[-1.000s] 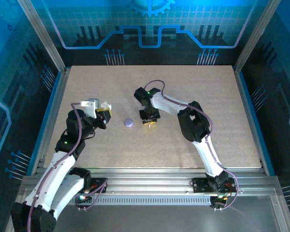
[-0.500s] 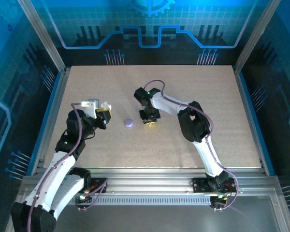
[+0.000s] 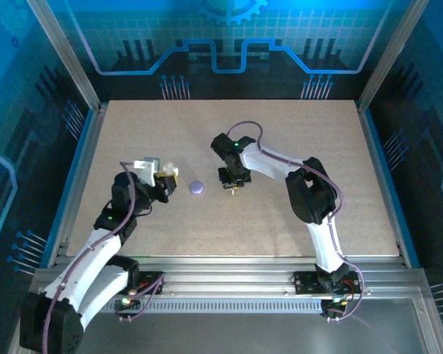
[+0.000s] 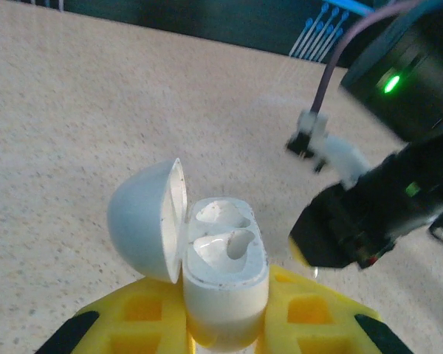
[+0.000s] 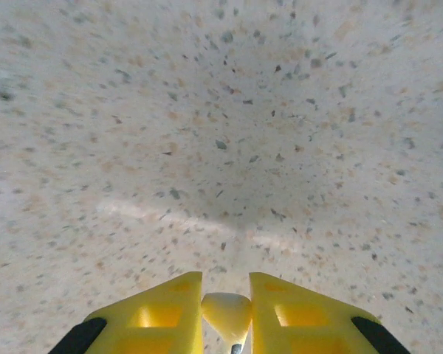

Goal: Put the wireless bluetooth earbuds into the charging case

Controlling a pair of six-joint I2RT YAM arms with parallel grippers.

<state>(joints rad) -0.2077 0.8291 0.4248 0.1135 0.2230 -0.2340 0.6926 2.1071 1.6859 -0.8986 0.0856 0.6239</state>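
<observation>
Closure of the right end effector was the main change. Its jaws had narrowed over the last second and now pinched a whitish bud between the yellow fingertips, at the bottom centre of the right wrist view. Speckled counter lay beyond the bud. The soft shadow there suggested the bud was lifted clear, though contact could not be ruled out.

In the top view, the right arm had shifted slightly toward the right of the frame. The left end effector had advanced from left of centre toward the middle. It was clamped on the white case, which stood upright at the lower centre of the left wrist view. The lid was swung open to the left and the wells faced up. Whether either well already held a bud could not be told.

A lavender round piece had stayed in place between the two end effectors.

Pick-up of the bud was judged complete, and the open case had been brought nearer to receive it. The next step was judged to be carrying the bud over the case and lowering it into a free well. Because the bud was small and glossy, it could twist or slip in the pinch, so alignment would need care.
</observation>
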